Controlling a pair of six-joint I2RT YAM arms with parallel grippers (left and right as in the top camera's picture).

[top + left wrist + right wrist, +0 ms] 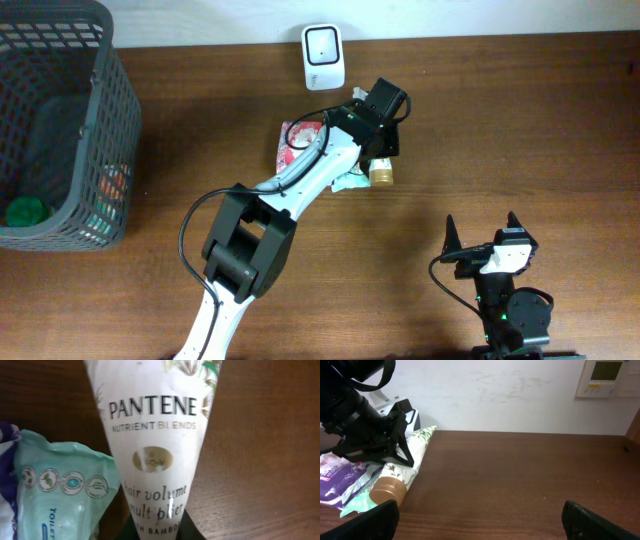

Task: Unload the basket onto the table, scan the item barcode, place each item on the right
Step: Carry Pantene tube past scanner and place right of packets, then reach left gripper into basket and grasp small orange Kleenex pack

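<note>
A white Pantene tube with a gold cap is held tilted above the brown table, its printed front facing up. No barcode shows on it. My left gripper is shut on the tube near its cap end, with a dark finger pressed against each side. The white scanner stands at the table's back edge, just beyond the left wrist. In the right wrist view the tube is under the left arm. My right gripper stands open and empty near the front edge.
A teal wipes packet lies below the tube's left side, and a pink and purple packet sits beside it. A dark mesh basket holding a green item stands at the far left. A wall runs behind the table.
</note>
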